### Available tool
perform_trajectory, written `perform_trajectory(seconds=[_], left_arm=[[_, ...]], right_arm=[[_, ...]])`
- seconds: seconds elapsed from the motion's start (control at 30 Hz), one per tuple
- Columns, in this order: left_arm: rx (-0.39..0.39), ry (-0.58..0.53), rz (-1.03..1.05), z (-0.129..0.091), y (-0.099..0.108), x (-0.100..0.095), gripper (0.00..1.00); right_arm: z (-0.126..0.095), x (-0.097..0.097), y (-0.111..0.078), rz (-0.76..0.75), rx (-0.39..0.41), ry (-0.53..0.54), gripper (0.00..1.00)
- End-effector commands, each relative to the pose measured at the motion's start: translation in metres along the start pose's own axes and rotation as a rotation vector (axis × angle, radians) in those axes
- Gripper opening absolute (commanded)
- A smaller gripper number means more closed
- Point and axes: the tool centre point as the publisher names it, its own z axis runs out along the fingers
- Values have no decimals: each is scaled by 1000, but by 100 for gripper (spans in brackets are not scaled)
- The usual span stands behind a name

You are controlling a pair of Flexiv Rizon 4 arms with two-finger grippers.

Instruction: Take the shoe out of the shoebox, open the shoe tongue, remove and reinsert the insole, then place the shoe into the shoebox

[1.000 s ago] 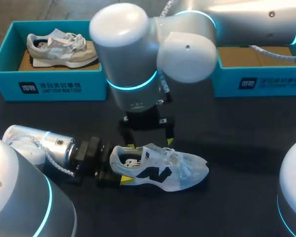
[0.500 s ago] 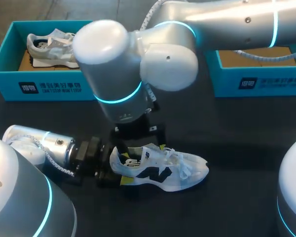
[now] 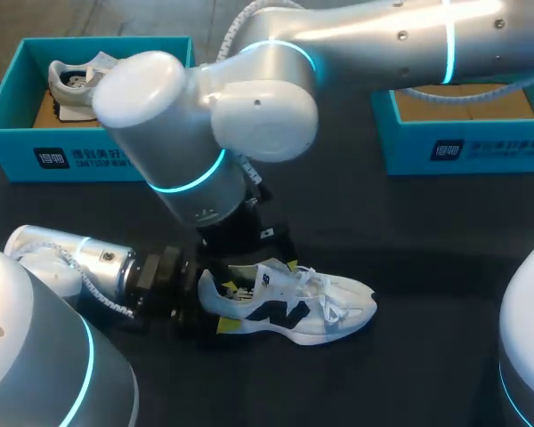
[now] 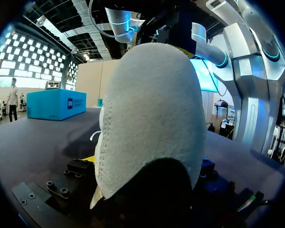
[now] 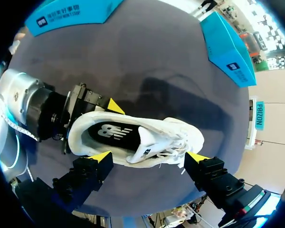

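Note:
A white shoe with a dark logo stands upright on the dark table, toe to the right. My left gripper lies along the table at the heel. The heel fills the space between its fingers, and one yellow tip presses the shoe's side, so it is shut on the shoe. My right gripper hangs low over the shoe's collar, open wide. In the right wrist view the right gripper stands beside the tongue and dark insole, touching neither.
A teal shoebox at the back left holds a second, grey shoe, half hidden by my right arm. Another teal shoebox at the back right shows only its brown floor.
My right arm has swung left and come down, bringing its open gripper from above the shoe to the collar. The left gripper and the shoe have stayed put.

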Motion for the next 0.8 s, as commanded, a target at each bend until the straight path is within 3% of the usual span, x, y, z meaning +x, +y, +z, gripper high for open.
perform_trajectory(seconds=[0.03, 0.77, 0.8], left_arm=[[-1, -2, 0, 1, 2, -1, 0], [-1, -2, 0, 1, 2, -1, 0], [-1, -2, 0, 1, 2, -1, 0]], right_arm=[[6, 9, -4, 475, 3, -393, 100], [30, -18, 6, 545, 40, -392, 100], [31, -19, 6, 545, 41, -389, 96]])
